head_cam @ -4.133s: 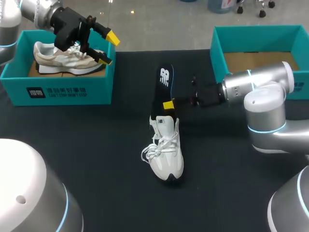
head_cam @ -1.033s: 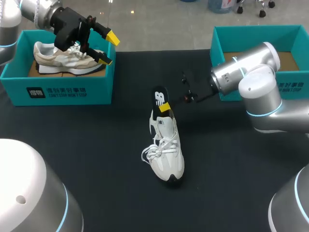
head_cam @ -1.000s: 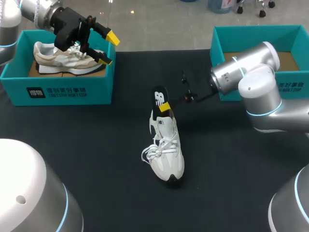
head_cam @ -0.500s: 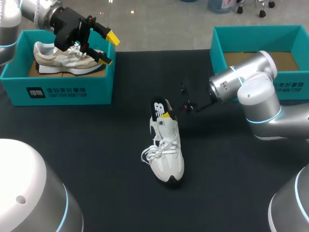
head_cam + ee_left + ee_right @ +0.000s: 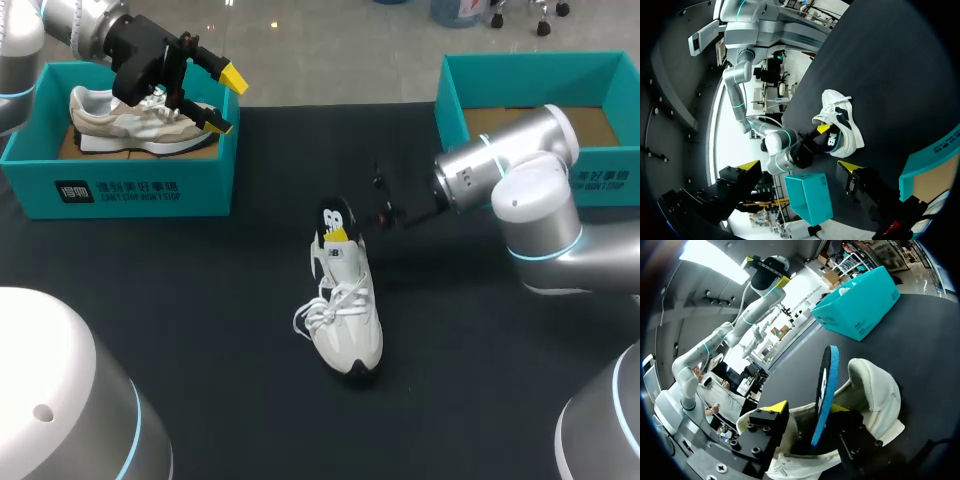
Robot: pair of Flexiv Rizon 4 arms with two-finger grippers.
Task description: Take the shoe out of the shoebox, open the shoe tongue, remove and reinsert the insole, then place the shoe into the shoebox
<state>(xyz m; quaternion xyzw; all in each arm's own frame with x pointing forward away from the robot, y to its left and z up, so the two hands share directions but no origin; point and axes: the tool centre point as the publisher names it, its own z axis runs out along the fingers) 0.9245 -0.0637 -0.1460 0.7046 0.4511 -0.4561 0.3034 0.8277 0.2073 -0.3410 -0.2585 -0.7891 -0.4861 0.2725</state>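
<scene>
**Insole upright in the heel opening**

From the head view: white shoe (image 5: pixel 345 310) on its sole in the middle of the table (image 5: pixel 200 300), black insole (image 5: pixel 333 222) poking up out of the heel, one yellow fingertip (image 5: pixel 338 236) against it, empty shoebox (image 5: pixel 452 115) at the far right. Only from the right wrist view: right gripper (image 5: pixel 807 408) spread, insole edge-on between its fingers (image 5: pixel 767 432), shoe lining visible in the gap on one side. Left gripper (image 5: pixel 222 101) wide apart, holding nothing, above the beige shoe (image 5: pixel 140 122) in the left shoebox (image 5: pixel 130 190).
</scene>
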